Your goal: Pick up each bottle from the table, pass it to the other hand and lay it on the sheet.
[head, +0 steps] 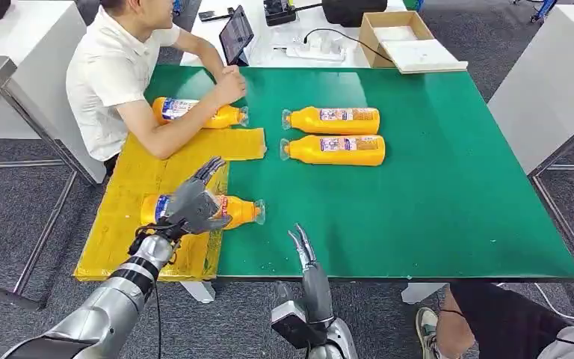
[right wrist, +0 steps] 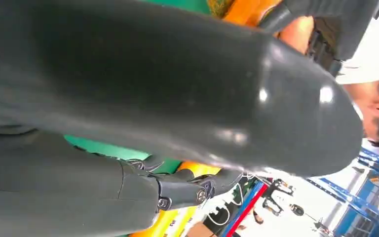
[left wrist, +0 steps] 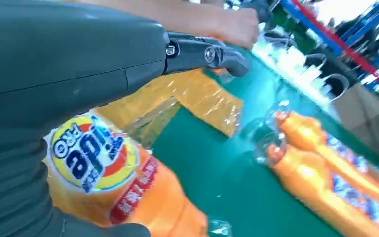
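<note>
One green table [head: 448, 202] carries everything. One yellow sheet [head: 119, 224] covers the table's left end, where one person [head: 119, 75] sits with a forearm on it. Four orange bottles lie on their sides: two side by side on bare green near the table's middle [head: 332, 120] [head: 334, 149], one on the sheet under the person's arm [head: 194, 112], and one on the sheet near the table's front edge [head: 232, 211]. The left hand [head: 194, 203] lies over that front bottle, fingers spread; it holds nothing. The right hand [head: 303, 250] hangs at the table's front edge, fingers straight and holding nothing.
</note>
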